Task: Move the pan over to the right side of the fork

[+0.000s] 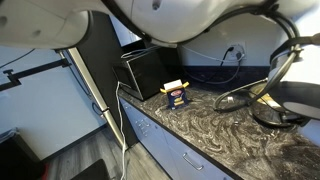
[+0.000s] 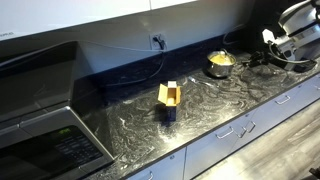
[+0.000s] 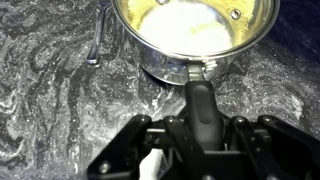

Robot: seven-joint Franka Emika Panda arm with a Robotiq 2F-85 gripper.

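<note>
The pan (image 3: 190, 30) is a small shiny steel saucepan, yellow inside, at the top of the wrist view on the dark marbled counter. Its short dark handle (image 3: 200, 100) runs straight down between my fingers. My gripper (image 3: 200, 128) is shut on that handle. The fork (image 3: 97, 40) lies on the counter just left of the pan in the wrist view. In an exterior view the pan (image 2: 220, 62) sits at the back of the counter near the wall, with my gripper (image 2: 255, 55) reaching it from the right. The fork is too small to make out there.
A small blue-and-yellow box (image 2: 168, 98) stands mid-counter and also shows in an exterior view (image 1: 176, 92). A microwave (image 2: 50, 135) fills the counter's left end. A black appliance (image 1: 145, 70) stands by the wall. Cables (image 1: 275, 100) trail near the arm.
</note>
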